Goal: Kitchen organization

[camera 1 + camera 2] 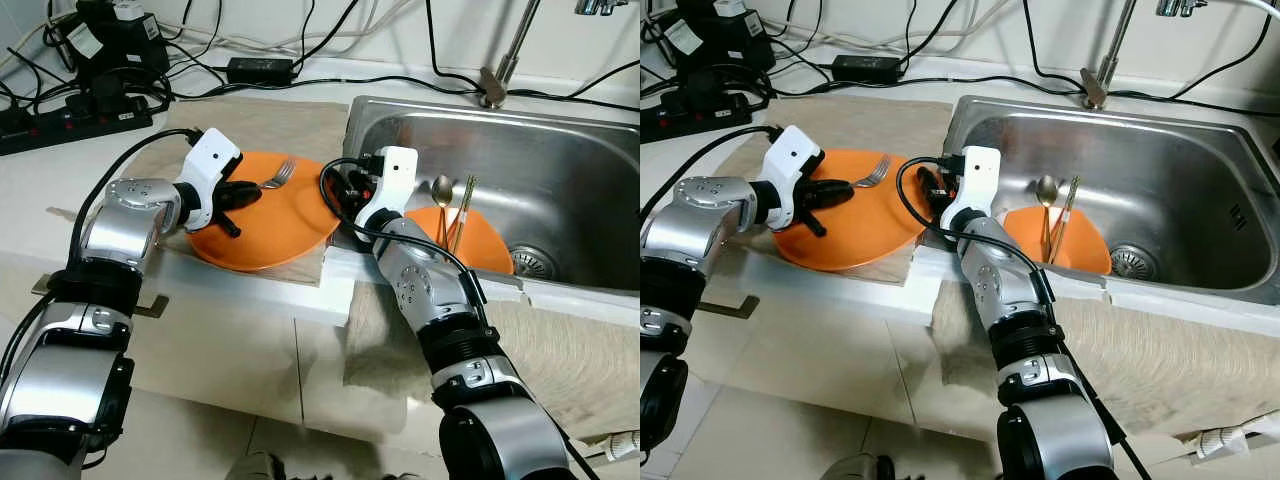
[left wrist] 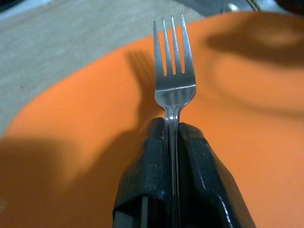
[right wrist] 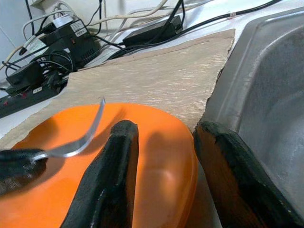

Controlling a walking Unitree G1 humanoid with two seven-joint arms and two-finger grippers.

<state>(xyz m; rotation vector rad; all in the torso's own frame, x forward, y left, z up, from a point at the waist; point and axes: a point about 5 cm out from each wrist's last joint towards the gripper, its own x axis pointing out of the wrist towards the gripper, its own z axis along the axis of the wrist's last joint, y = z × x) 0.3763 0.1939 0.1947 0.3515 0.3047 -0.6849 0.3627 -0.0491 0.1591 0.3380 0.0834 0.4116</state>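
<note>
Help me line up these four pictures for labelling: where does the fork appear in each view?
Left eye view: fork above the orange plate, held by the left end effector.
Right eye view: fork left of centre, over the same plate.
Left wrist view: fork upright at centre, handle clamped between the fingers.
Right wrist view: fork at left, seen side-on.
Shared landmark: the orange plate.

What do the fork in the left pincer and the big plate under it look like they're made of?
Four-tined silver fork: looks like polished metal, bright and reflective. Large round orange plate: probably plastic or melamine, judging by its uniform colour and soft sheen; glazed ceramic isn't ruled out. The left pincer is clamped on the fork's neck.
</note>
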